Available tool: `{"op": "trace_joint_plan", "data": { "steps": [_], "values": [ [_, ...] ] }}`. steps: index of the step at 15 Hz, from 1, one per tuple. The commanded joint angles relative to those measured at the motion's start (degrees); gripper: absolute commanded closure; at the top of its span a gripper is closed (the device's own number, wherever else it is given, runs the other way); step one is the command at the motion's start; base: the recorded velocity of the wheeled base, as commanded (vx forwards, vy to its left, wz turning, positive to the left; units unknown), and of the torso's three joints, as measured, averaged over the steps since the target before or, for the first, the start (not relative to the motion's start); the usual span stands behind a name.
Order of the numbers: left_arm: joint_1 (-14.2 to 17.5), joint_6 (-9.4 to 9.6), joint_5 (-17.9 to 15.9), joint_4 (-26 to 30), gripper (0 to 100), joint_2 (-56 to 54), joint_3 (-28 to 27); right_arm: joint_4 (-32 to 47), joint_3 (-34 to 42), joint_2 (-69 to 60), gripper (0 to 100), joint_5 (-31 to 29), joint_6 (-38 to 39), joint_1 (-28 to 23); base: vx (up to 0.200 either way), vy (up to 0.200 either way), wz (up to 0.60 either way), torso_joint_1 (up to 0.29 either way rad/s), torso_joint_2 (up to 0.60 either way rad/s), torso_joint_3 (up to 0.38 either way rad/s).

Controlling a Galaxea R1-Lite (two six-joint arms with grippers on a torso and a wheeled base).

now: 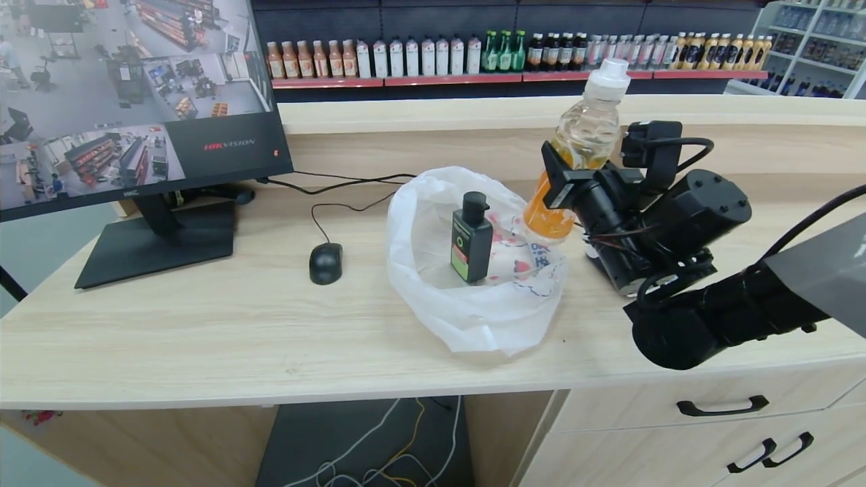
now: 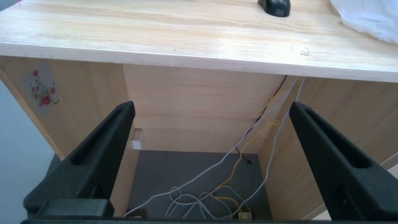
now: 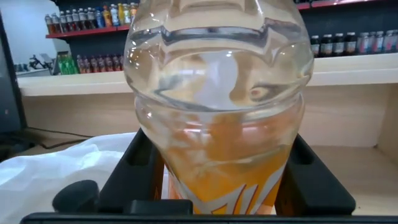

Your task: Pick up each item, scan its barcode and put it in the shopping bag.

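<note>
1. Right gripper (image 1: 565, 181) is hovering right of centre above the pale wood counter (image 1: 203, 338). Its jaws are clamping a clear plastic bottle (image 1: 586, 128) w/ orange drink and white cap, gripping it approx. mid-body.
2. The bottle is tilting, cap pointing up and to the far right. Its lower end is hanging at the right rim of the white thin-plastic shopping bag (image 1: 419, 270); can't tell if it's touching.
3. The bag is lying open mid-counter, w/ a dark green pump bottle (image 1: 471, 240) (black pump top) standing upright inside.
4. Left gripper (image 2: 211, 115) is hanging just in front of the counter's near edge, jaws spread wide and holding nothing.
5. A black computer mouse (image 1: 325, 263) is sitting left of the bag, apart from it. A black monitor on a stand (image 1: 122, 95) is standing at the far left.
</note>
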Motion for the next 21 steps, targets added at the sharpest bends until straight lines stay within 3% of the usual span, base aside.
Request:
{"op": "trace_joint_plan", "data": {
  "steps": [1,21],
  "values": [
    [-0.01,-0.02,0.06,0.00,0,-0.02,0.00,0.05,-2.53,3.02,100,-0.02,-0.02,-0.05,0.000,0.000,0.00,0.000,0.00,0.000],
    [-0.01,-0.02,0.06,0.00,0,-0.02,0.00,-0.30,-5.95,8.20,100,2.44,-3.80,2.76,0.000,0.000,0.00,0.000,0.00,0.000]
  ]
}}
